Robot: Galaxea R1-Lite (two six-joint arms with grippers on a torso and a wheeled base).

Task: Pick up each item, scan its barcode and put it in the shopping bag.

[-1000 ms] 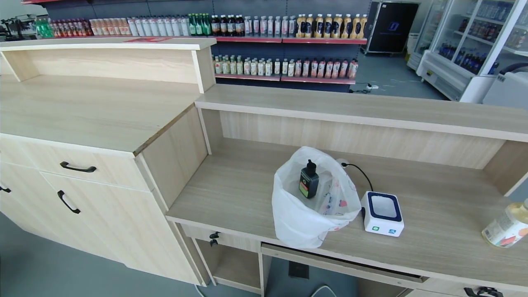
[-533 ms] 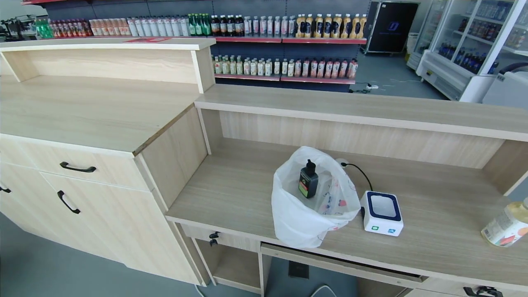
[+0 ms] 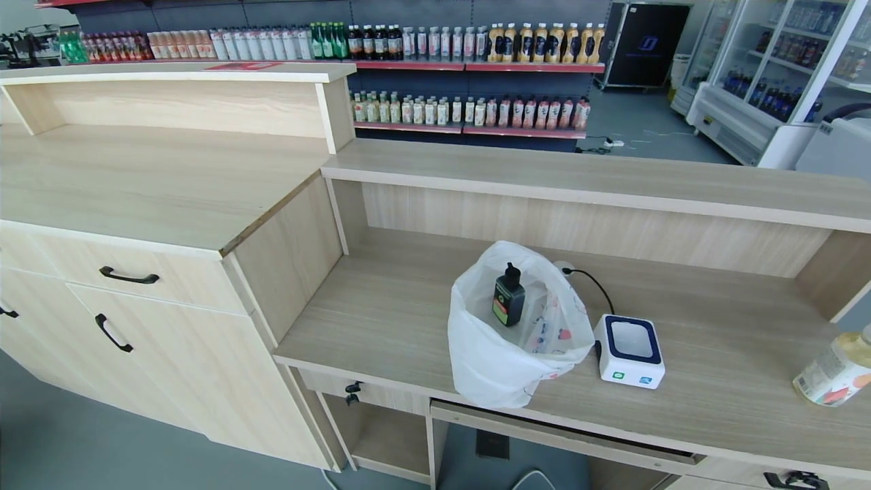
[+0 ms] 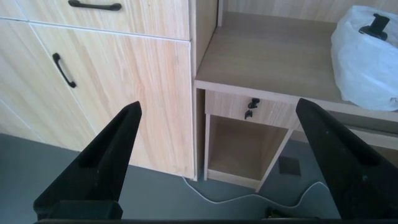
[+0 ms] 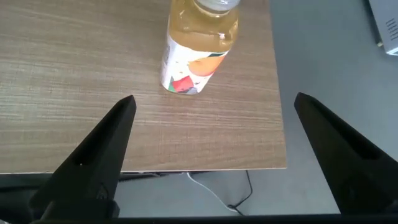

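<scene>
A dark bottle [image 3: 509,301] is in the bag [image 3: 503,367], the juice bottle [image 3: 833,371] at the counter's [image 3: 721,381] right edge remains, and left gripper [image 4: 217,106] and right gripper [image 5: 214,99] gape empty.

Wooden counter [image 3: 381,320] fronts drink shelves [image 3: 469,66] and fridges [image 3: 769,88].

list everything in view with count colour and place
counter: one, light wood, in front
shopping bag: one, white, open on the counter
dark bottle: one, black, upright inside the shopping bag
scanner: one, white with blue frame, on the counter right of the shopping bag
juice bottle: one, yellow, at the counter's right end
shelf bottles: many, mixed colours, on shelves behind the counter
left tool: one, black, open, high by the counter's left end
right tool: one, black, open, near the juice bottle
</scene>
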